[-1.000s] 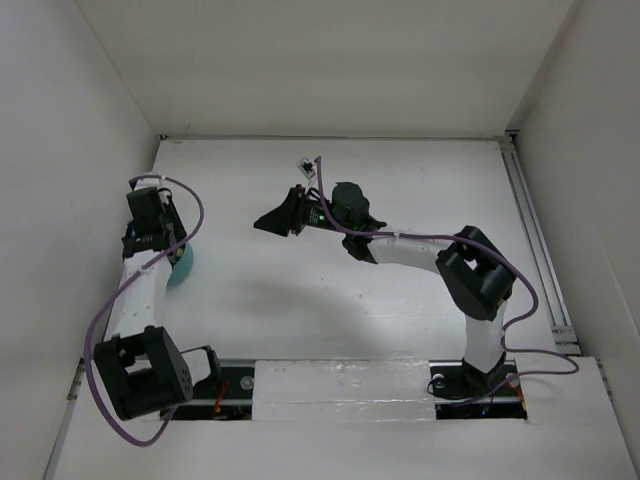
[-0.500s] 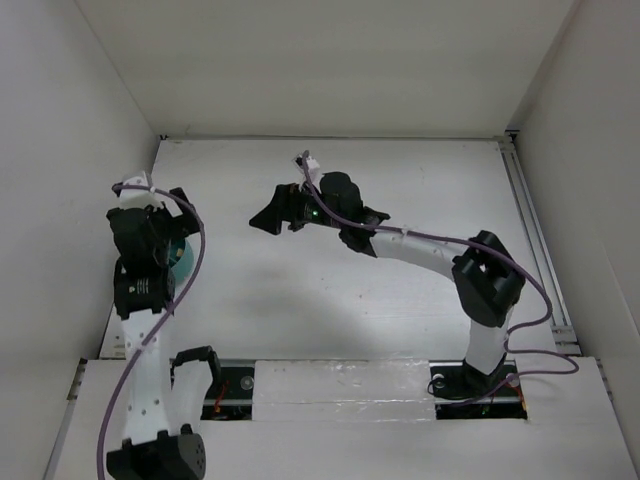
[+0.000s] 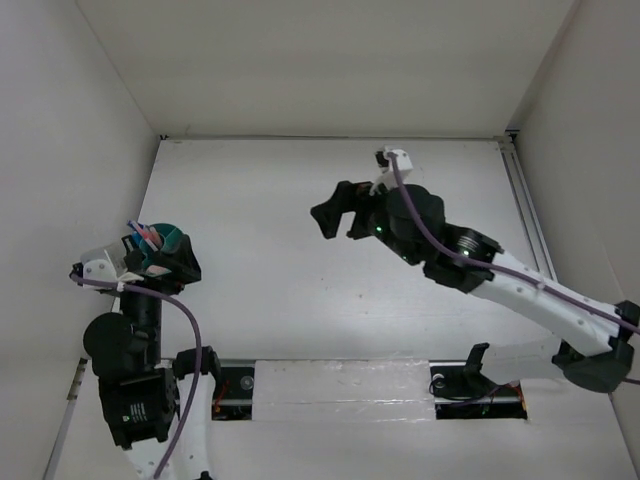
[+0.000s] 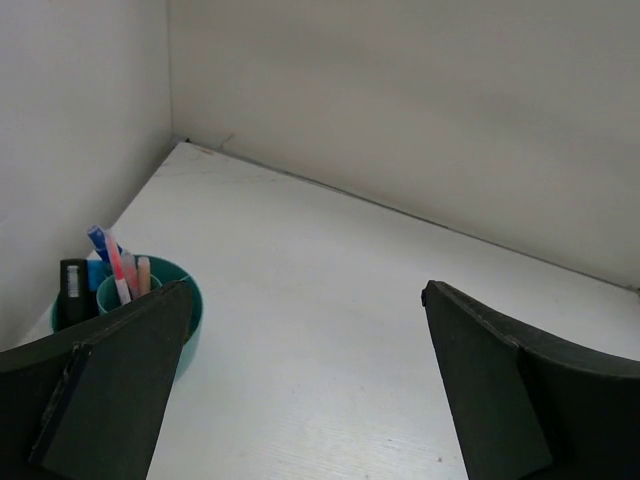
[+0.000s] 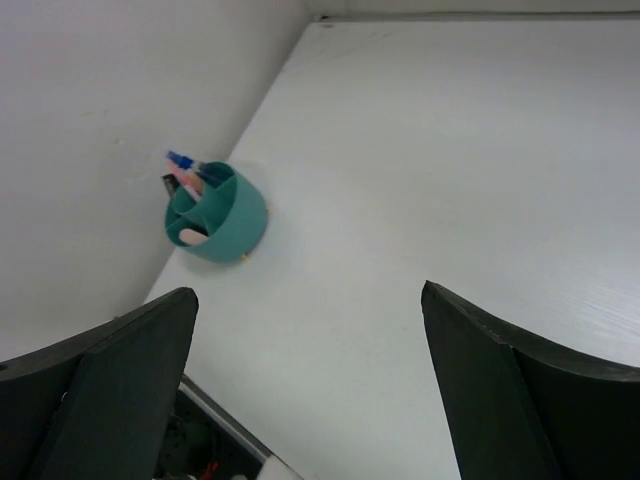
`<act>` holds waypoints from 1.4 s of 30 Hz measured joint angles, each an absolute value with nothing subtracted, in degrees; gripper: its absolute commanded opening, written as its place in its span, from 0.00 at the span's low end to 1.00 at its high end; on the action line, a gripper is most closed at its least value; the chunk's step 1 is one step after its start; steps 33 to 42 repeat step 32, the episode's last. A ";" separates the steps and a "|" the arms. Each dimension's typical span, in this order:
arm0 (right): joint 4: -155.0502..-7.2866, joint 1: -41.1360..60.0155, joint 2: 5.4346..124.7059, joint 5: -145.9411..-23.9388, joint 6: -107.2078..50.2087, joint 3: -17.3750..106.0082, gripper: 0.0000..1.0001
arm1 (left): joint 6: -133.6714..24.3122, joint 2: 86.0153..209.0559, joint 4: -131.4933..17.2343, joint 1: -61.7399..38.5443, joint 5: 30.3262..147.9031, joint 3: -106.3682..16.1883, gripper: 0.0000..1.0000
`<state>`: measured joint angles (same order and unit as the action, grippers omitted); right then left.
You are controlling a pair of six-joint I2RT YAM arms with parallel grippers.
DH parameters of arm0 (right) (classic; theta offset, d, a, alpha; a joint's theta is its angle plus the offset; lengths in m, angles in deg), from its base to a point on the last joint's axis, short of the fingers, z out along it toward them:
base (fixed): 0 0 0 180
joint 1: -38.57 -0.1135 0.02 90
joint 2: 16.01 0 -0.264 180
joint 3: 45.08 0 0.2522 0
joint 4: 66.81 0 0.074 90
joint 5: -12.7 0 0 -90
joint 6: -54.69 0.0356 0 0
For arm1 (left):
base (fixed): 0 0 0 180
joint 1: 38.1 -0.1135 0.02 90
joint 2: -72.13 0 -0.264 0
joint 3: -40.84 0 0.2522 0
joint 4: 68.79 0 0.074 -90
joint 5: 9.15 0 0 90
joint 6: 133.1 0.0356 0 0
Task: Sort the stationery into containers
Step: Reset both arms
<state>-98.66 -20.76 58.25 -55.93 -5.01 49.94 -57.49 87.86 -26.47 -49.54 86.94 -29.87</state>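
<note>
Your left gripper [image 4: 307, 330] and right gripper [image 5: 308, 320] both hang spread wide and empty, while the teal organizer [image 5: 215, 215], holding upright pens [image 4: 118, 268], stands against the left wall [image 5: 90, 90], where a careless left gripper swing could topple it.

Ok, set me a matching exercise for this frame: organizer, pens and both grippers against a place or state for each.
Things:
1. organizer
2. pens
3. left gripper
4. right gripper

Place or state:
A. fingers apart, over the middle of the table
B. fingers apart, high up on the left side
C. teal, standing on the table by the left wall
D. upright in the compartments

Pairs: 1-C, 2-D, 3-B, 4-A
</note>
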 measured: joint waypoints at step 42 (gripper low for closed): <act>-130.75 -21.90 14.32 -43.78 8.13 32.45 1.00 | -69.65 77.95 -12.70 -47.44 80.86 -25.76 0.99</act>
